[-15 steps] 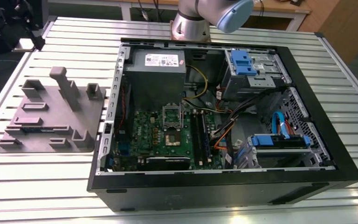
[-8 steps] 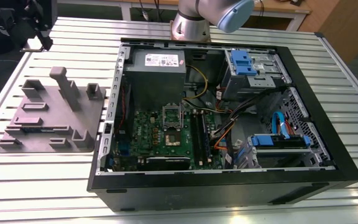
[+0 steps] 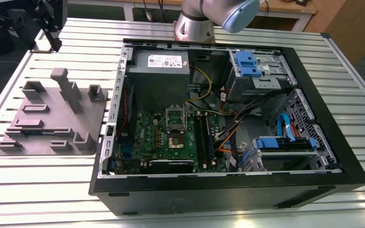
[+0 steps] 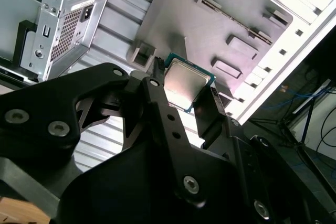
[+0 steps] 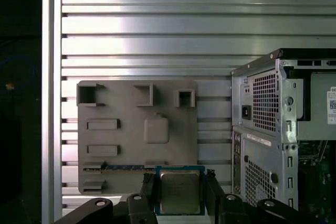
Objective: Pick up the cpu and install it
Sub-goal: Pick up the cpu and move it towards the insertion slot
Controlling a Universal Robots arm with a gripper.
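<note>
The cpu (image 5: 180,191), a small square chip with a silver-grey metal top and green edge, is clamped between my black fingers (image 5: 148,190). My gripper (image 5: 180,196) is shut on it, held well above the table. In the second wrist view the same cpu (image 4: 186,84) sits in the gripper (image 4: 184,92) over the grey moulded tray (image 4: 210,19). The open computer case (image 3: 227,185) lies on its side, with the motherboard's processor socket (image 3: 175,126) showing in the middle.
The grey tray (image 3: 49,118) lies on the slatted table at the exterior view's left, beside the case, and holds a memory stick (image 5: 123,168). A grey power supply (image 3: 160,71), blue drive brackets (image 3: 246,64) and loose cables fill the case. The arm's base (image 3: 195,23) stands behind it.
</note>
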